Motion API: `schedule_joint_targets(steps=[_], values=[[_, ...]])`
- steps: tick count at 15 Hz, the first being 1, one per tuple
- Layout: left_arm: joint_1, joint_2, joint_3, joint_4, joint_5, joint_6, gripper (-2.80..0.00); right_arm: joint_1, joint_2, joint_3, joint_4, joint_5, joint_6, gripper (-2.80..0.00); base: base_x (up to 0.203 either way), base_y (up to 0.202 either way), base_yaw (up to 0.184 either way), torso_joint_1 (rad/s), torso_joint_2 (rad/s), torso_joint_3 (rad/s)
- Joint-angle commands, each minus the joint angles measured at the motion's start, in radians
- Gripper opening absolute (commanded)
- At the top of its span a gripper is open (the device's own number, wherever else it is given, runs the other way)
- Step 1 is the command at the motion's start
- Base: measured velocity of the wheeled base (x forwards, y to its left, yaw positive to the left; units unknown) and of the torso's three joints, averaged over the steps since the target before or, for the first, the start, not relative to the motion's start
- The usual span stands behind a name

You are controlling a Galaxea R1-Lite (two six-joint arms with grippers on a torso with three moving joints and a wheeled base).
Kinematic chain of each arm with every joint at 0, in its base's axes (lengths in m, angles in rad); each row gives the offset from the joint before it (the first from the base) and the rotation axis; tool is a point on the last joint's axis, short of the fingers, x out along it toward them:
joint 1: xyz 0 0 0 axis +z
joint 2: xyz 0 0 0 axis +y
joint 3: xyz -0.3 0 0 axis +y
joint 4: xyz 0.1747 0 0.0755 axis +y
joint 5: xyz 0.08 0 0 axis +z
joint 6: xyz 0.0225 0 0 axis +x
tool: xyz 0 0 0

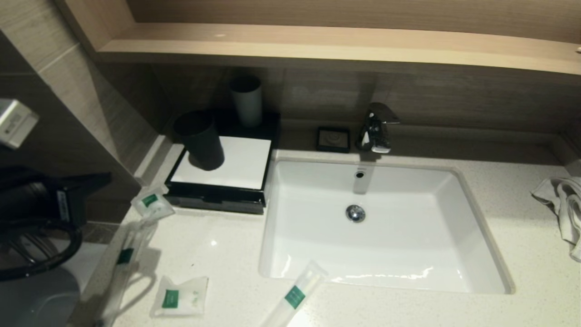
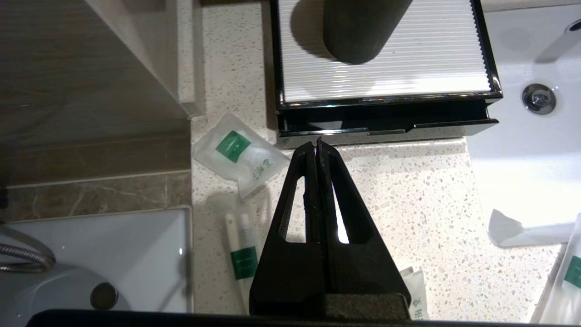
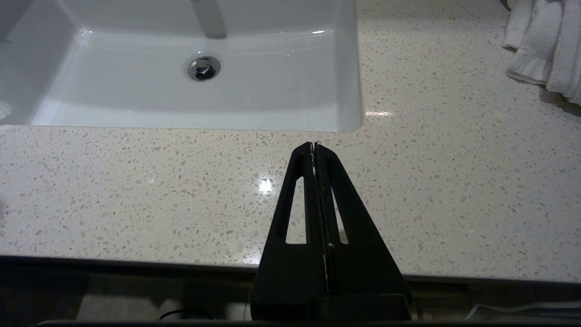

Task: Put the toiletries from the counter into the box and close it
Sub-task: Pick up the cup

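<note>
Left pincer (image 2: 316, 145) pressed together, hiding part of squarish packet (image 2: 416, 290)

Left tool (image 2: 316, 144) closed, pointing down; right tool (image 3: 314, 146) closed.

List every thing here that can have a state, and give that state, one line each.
box: drawer barely ajar, black cup on top.
four toiletries: all out on the counter.
left claw: shut, empty, tips before the drawer front.
right claw: shut, empty, over bare counter.
faucet: no water running.
sink: no water pooled.
towel: crumpled.
</note>
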State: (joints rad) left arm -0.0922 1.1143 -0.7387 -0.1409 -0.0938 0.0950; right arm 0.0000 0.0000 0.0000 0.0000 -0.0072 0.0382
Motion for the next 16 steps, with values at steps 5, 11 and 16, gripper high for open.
schedule_joint_targets(steps=[5, 11, 16], values=[[-0.084, 0.166, -0.002, -0.137, 0.018, -0.032, -2.8, -0.001, 0.0, 0.0, 0.0, 0.0, 0.0, -2.8, 0.0, 0.0, 0.0, 0.0, 0.0, 0.0], [-0.105, 0.251, -0.002, -0.227, 0.062, -0.041, -2.8, 0.0, 0.0, 0.0, 0.0, 0.0, 0.0, -2.8, 0.0, 0.0, 0.0, 0.0, 0.0, 0.0], [-0.13, 0.3, 0.001, -0.261, 0.077, -0.062, -2.8, -0.002, 0.0, 0.0, 0.0, 0.0, 0.0, -2.8, 0.0, 0.0, 0.0, 0.0, 0.0, 0.0]])
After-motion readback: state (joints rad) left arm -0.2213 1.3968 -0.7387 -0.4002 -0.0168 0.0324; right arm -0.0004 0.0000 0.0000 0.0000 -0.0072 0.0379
